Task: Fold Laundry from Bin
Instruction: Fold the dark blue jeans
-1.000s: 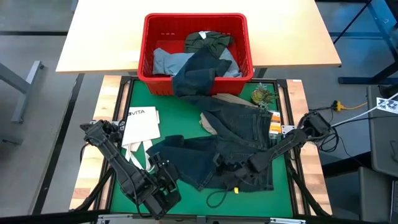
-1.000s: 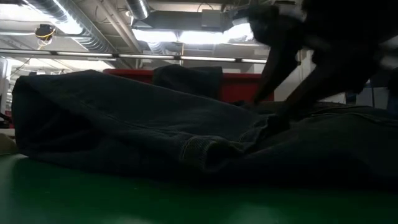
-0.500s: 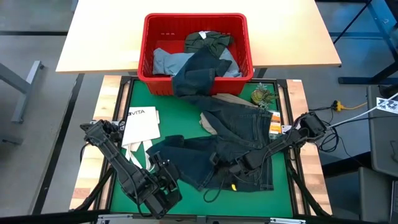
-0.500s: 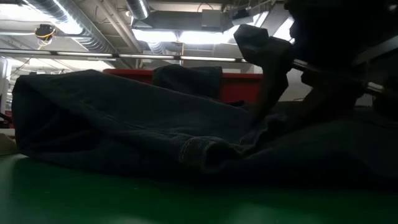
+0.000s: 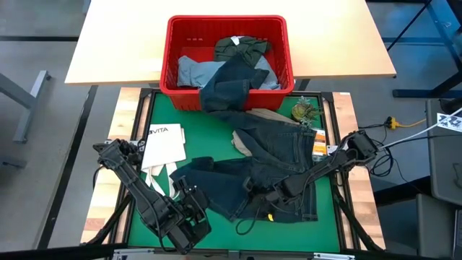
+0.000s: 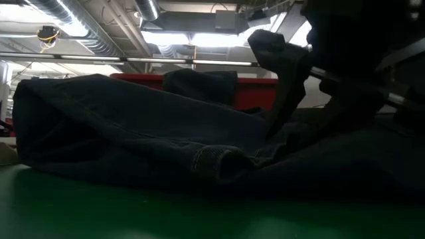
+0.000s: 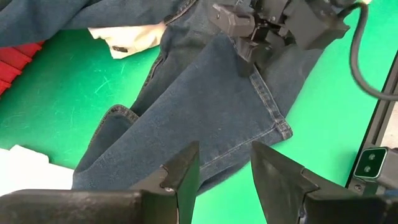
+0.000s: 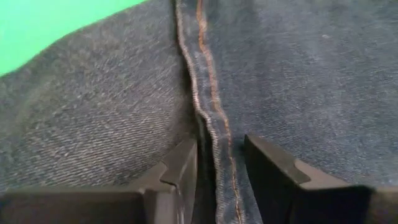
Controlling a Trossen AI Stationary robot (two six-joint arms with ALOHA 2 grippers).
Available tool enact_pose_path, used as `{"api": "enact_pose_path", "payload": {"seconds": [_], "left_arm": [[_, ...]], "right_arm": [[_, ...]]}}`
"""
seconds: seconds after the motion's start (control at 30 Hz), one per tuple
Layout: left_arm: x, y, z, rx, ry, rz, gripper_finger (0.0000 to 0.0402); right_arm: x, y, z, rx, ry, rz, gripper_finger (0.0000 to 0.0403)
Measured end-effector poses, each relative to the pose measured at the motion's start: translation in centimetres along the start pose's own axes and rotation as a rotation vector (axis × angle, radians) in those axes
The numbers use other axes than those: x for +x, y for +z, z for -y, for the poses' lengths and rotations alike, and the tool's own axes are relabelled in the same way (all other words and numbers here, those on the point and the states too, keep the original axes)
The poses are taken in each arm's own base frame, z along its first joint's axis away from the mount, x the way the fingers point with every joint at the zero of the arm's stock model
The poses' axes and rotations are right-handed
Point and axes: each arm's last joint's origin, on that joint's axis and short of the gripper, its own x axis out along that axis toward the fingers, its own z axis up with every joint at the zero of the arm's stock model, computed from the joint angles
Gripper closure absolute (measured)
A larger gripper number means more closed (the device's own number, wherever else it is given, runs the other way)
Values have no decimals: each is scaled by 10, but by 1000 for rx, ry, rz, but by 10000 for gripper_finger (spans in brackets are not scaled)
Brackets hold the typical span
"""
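A pair of dark navy jeans [image 5: 253, 170] lies spread across the green table [image 5: 209, 130], one part trailing back to the red bin [image 5: 227, 61] at the table's far edge, where more laundry [image 5: 242, 49] (an olive piece, a grey-blue piece) sits inside. The right gripper [image 5: 261, 196] is pressed down onto the jeans near the table's front, directly over a stitched seam. To do this step well, the judgement is that the fingers should close on the seam itself, where the denim is thickest, and take only the top layer so the leg can be drawn flat rather than bunched. In the right wrist view its fingers [image 8: 179, 167] stand partly apart, one on each side of the orange-stitched seam [image 8: 205, 93], touching the cloth but not visibly clamped on it. The left gripper [image 5: 189, 217] waits at the front left of the table, beside the white tote bag [image 5: 162, 150]; its fingers [image 7: 183, 171] are apart with nothing between them, hanging above the jeans' hem and green table.
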Motion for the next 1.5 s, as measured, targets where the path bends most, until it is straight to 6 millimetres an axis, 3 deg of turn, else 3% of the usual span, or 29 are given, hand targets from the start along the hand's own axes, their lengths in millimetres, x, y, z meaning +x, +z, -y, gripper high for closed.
{"api": "enact_pose_path", "payload": {"seconds": [0.27,0.53,0.73,0.93,1.13,1.4,1.5], "left_arm": [[0,0,1,-6,-7,3,264],[0,0,1,-6,-7,3,264],[0,-1,1,-5,-21,-35,264],[-1,-6,3,-7,-90,-206,264],[-8,-14,7,-2,-120,-238,264],[-25,-39,18,-113,-122,-174,264],[-20,-52,26,-132,-92,-134,264]], "right_arm": [[14,-3,-6,7,-6,-40,281],[14,0,-4,36,-22,-18,391],[5,14,9,57,-52,30,382],[-27,38,37,92,-164,122,394],[-62,56,70,98,-321,143,399],[-93,55,131,228,-524,90,399],[-104,52,155,278,-576,105,398]]}}
